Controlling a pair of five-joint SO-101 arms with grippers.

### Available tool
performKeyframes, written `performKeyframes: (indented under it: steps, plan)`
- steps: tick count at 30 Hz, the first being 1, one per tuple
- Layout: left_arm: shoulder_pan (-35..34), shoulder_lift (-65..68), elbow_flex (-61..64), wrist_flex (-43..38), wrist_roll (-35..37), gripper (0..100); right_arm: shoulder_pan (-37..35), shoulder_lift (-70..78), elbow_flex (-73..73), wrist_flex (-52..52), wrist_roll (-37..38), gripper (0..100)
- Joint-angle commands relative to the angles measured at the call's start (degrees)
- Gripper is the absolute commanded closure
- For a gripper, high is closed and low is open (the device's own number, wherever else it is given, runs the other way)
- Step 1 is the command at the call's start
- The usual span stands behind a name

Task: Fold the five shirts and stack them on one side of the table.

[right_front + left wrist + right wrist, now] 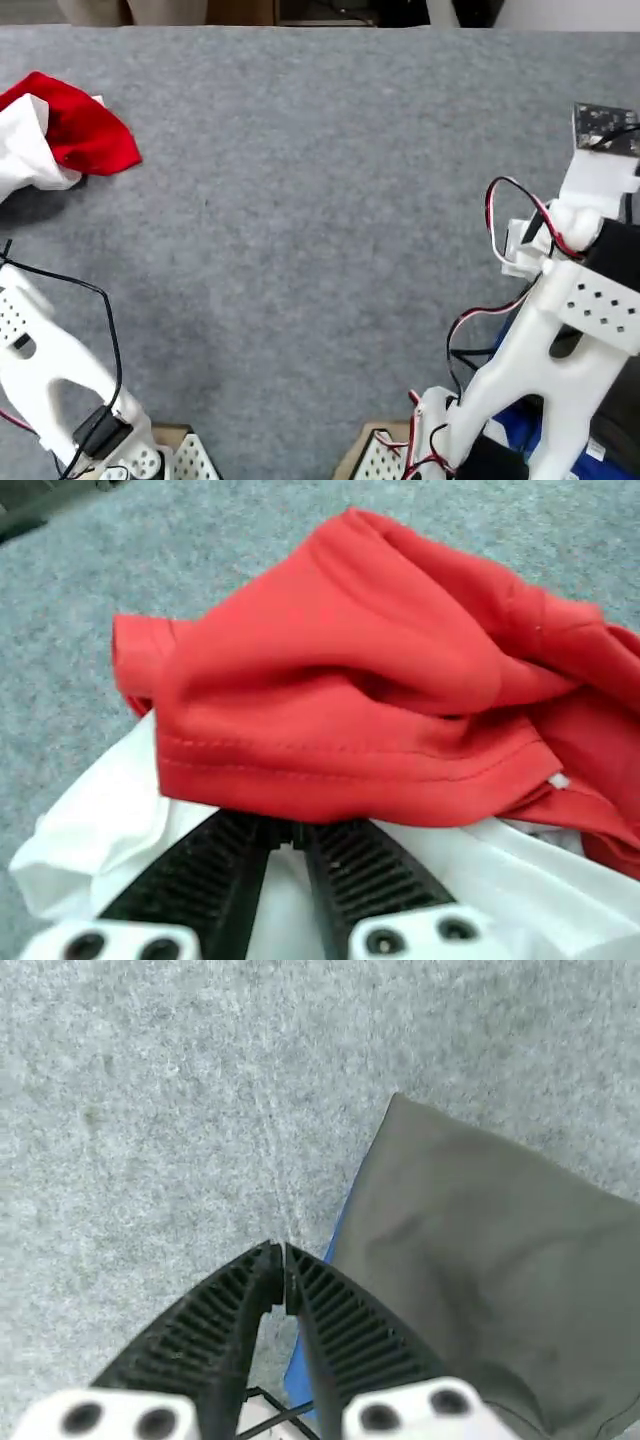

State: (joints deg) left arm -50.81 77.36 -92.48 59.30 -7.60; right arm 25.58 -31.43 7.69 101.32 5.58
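Observation:
A crumpled red shirt [85, 130] lies at the table's far left, partly over a white shirt [25, 150]. In the left wrist view the red shirt [380, 680] drapes over the white shirt [110, 820]. My left gripper [285, 828] is shut, resting on the white cloth with its tips at the red hem. My right gripper [283, 1252] is shut and empty above the grey felt, beside a flat dark grey shirt [480, 1270] that lies on a blue shirt [300, 1380]. Under the right arm [560, 310], the blue shirt [520, 432] peeks out.
The grey felt table top [320, 220] stretches wide between the two arms. Red and black cables [500, 215] loop off the right arm. Both arm bases [390, 455] stand at the near edge.

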Motion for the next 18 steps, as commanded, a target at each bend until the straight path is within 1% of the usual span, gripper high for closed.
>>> performKeyframes:
  steps: [1,8,11,16,18]
  plan:
    - [0.97,-9.98,-3.43,3.43,2.64,98,-0.57,-2.86,1.98,0.79,-0.62,99.3]
    - [6.68,-20.18,-3.34,15.12,2.81,98,-0.40,-8.13,7.43,0.79,-0.53,99.3]
    - [7.82,-22.81,-3.34,19.78,2.55,98,-0.40,-10.15,9.36,0.79,-0.44,99.3]
    - [6.59,-24.75,-3.25,22.42,2.37,98,-0.40,-11.91,10.15,0.79,-0.44,99.3]
    - [5.54,-24.31,-3.08,20.66,2.73,98,-0.40,-11.91,10.15,0.79,-0.44,99.3]
